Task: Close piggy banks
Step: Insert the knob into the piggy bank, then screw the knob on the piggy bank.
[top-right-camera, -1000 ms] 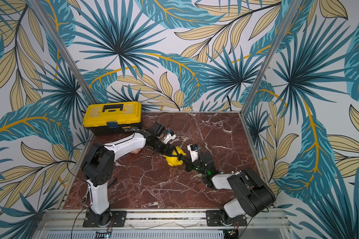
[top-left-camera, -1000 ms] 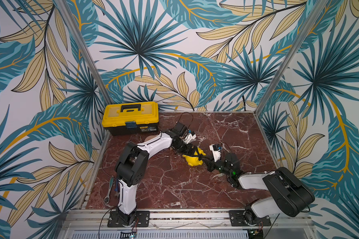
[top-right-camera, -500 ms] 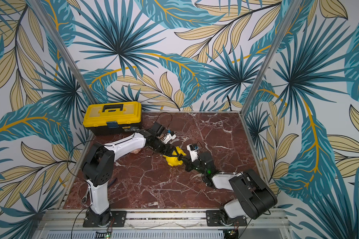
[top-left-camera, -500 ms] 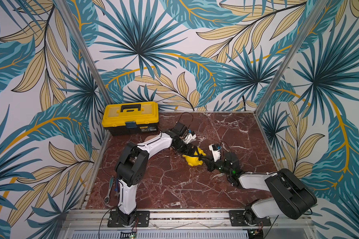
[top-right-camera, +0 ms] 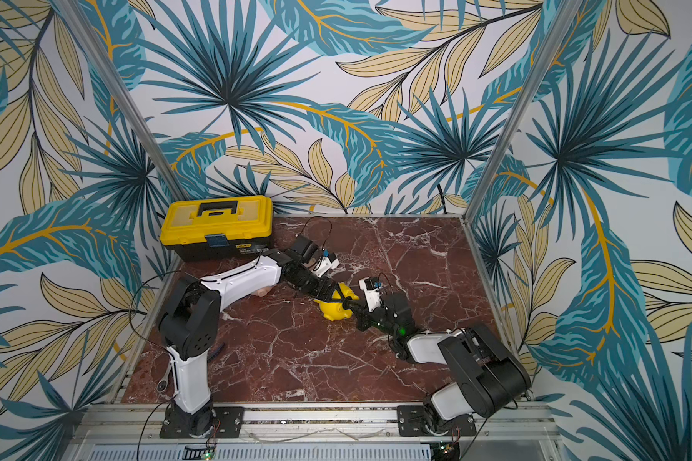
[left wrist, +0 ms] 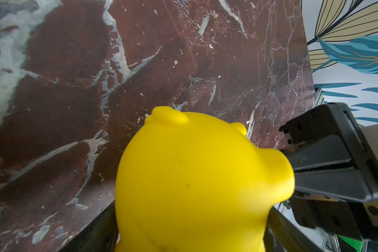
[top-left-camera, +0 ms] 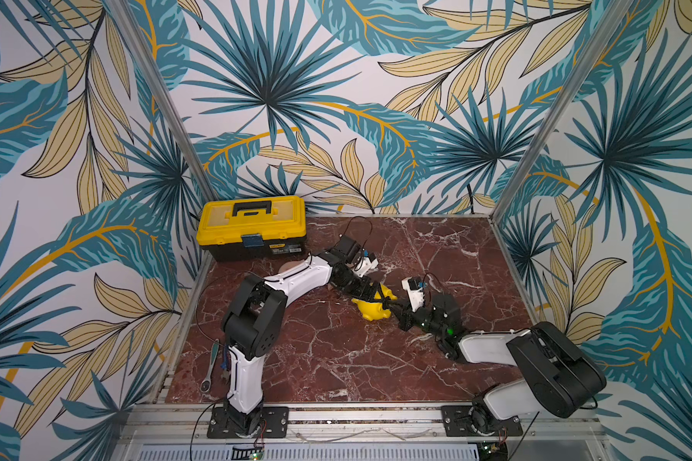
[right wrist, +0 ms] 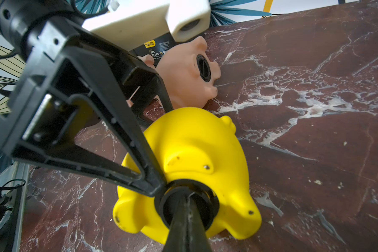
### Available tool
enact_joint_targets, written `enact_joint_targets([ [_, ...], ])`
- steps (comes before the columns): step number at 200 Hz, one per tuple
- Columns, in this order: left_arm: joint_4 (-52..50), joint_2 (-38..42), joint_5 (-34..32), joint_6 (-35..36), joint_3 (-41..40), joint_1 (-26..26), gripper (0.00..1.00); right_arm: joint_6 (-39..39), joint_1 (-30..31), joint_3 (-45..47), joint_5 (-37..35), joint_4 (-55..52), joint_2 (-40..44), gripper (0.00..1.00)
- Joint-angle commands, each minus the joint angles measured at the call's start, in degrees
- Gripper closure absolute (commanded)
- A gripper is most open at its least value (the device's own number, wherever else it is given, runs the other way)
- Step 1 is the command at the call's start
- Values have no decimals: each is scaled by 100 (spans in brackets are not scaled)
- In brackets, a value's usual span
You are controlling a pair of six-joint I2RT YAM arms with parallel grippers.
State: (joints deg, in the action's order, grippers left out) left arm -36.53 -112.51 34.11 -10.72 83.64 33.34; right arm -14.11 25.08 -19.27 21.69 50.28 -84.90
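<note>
The yellow piggy bank (top-left-camera: 372,310) (top-right-camera: 336,311) lies mid-table on its side, belly hole turned toward the right arm. My left gripper (top-left-camera: 376,297) (left wrist: 188,240) is shut on it, a finger (left wrist: 96,235) on each flank. A black round plug (right wrist: 168,200) sits in the belly hole. My right gripper (right wrist: 187,194) (top-left-camera: 394,306) is shut, its joined tips pressed into the plug's centre. A pink piggy bank (right wrist: 183,78) lies behind with a black plug (right wrist: 203,67) in its belly. Part of another pink one (right wrist: 147,59) shows behind the left gripper, and pink shows under the left arm (top-right-camera: 260,291).
A yellow-and-black toolbox (top-left-camera: 252,227) (top-right-camera: 216,225) stands at the back left corner. A ratchet wrench (top-left-camera: 210,367) (top-right-camera: 164,381) lies along the left edge beside the left arm's base. Patterned walls close in the marble table on three sides.
The right arm's elbow has shifted slightly while its tips stay at the yellow piggy bank. The left gripper and the pig have not moved.
</note>
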Motion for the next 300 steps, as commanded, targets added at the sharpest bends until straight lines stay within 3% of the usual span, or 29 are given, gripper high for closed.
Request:
enact_joint_targets([
  [1,-601,-486,-245,60,-256,76,9,72,9,-81,-34,94,-105,100],
  [135,-601,-490,-212,52,-260,85,9,229,14,-87,78,424,-525,100],
  [198,-604,-492,-153,61,-236,85,9,1195,14,19,-19,133,-336,100],
  [256,-609,-472,43,95,-233,85,9,1792,124,36,-152,956,-771,100],
  [275,-609,-469,83,94,-242,76,9,1770,129,142,-156,1414,-878,100],
  [300,-609,-464,96,105,-242,76,9,1451,128,-18,-73,1038,-829,100],
])
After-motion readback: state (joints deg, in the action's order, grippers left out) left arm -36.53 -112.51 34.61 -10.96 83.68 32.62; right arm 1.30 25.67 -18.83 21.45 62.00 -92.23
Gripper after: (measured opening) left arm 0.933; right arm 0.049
